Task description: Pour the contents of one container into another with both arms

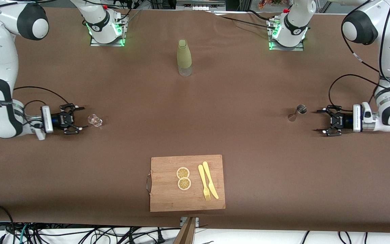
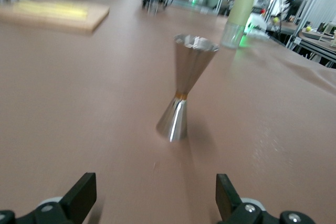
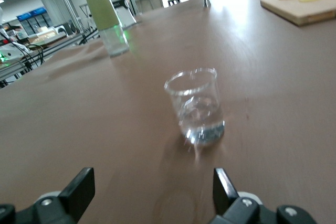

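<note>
grippers wide apart: right gripper (image 1: 80, 119) faces the upright glass (image 1: 94, 120), left gripper (image 1: 319, 120) the upright jigger (image 1: 297, 113). any grasp wants each vessel centred between the fingers and kept level.

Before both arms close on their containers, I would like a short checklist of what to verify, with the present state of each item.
1. Right gripper fingers open, facing the glass beaker: ok.
2. Left gripper fingers open, facing the steel jigger: ok.
3. Beaker upright, centred between the right fingers: not yet, just beyond the fingertips.
4. Jigger upright, between the left fingers: not yet, just beyond the fingertips.
5. Liquid inside the jigger: cannot tell.
6. Bottle and cutting board away from both paths: ok.
</note>
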Robot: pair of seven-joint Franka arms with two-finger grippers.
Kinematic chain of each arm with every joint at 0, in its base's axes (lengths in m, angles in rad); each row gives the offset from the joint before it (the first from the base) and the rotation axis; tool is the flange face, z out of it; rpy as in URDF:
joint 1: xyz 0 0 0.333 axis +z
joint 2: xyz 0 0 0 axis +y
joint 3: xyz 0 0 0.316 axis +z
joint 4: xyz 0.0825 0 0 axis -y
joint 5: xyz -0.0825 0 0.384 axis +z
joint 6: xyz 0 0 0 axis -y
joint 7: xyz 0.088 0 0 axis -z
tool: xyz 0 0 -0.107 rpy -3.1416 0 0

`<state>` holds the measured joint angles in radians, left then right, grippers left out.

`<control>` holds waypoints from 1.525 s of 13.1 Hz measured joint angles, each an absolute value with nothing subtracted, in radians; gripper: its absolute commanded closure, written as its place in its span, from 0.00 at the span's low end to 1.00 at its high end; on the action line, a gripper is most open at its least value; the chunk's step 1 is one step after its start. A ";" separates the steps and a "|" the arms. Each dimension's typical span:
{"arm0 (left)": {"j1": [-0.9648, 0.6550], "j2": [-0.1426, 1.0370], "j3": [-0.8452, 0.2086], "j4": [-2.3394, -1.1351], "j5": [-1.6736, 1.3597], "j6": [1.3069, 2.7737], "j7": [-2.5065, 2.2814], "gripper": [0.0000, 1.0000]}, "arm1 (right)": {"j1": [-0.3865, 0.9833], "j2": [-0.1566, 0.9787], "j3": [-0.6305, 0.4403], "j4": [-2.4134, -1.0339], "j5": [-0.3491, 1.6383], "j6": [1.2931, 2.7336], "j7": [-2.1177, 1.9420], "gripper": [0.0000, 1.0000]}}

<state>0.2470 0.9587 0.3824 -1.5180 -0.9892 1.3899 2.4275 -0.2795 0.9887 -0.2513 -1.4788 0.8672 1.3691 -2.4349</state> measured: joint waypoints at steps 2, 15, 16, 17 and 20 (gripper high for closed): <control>0.247 0.937 0.409 -1.477 -0.939 1.398 2.172 0.00 | -0.286 0.948 -0.295 -1.470 0.820 1.368 -2.352 0.00; -0.003 0.543 0.309 -1.349 -0.541 1.404 0.434 0.00 | -0.090 0.475 -0.293 -1.451 0.372 1.343 -1.347 0.00; -0.011 0.514 0.249 -1.331 -0.456 1.404 0.321 0.00 | -0.054 0.442 -0.293 -1.450 0.319 1.343 -1.259 0.00; -0.016 0.483 0.186 -1.319 -0.359 1.404 0.241 0.00 | -0.020 0.405 -0.293 -1.451 0.264 1.343 -1.155 0.00; -0.032 0.393 0.066 -1.303 -0.116 1.404 0.163 0.00 | 0.035 0.296 -0.287 -1.475 0.188 1.332 -0.824 0.00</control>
<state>-0.0318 0.3929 0.0665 -1.3026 -0.1164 1.4041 0.1628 0.0348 0.2959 -0.2871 -1.4753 0.1884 1.3321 -0.8238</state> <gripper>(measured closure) 0.000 0.000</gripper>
